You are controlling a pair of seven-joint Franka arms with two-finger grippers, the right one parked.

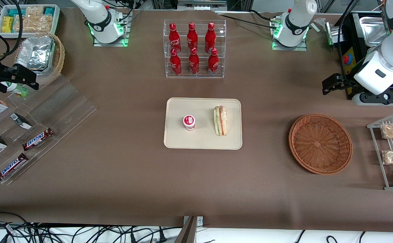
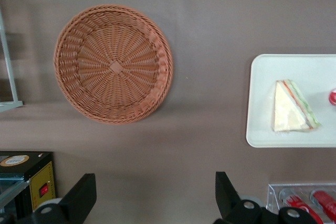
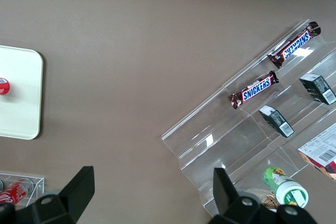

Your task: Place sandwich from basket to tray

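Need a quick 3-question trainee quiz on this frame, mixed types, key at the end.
1. True or false: the sandwich lies in the basket.
2. What shares the tray with the sandwich? A) a Snickers bar B) a small red-and-white cup C) a red bottle
3. Describe the tool: where is it, and is it holding anything?

Key
1. False: it lies on the tray; the basket is empty.
2. B
3. Raised above the table near the basket, farther from the front camera than it, fingers open, holding nothing.

Sandwich (image 1: 220,120) lies on the tray (image 1: 203,141) beside a small cup (image 1: 189,122); basket (image 1: 320,143) sits toward the working arm's end, gripper (image 1: 331,84) above the table there.
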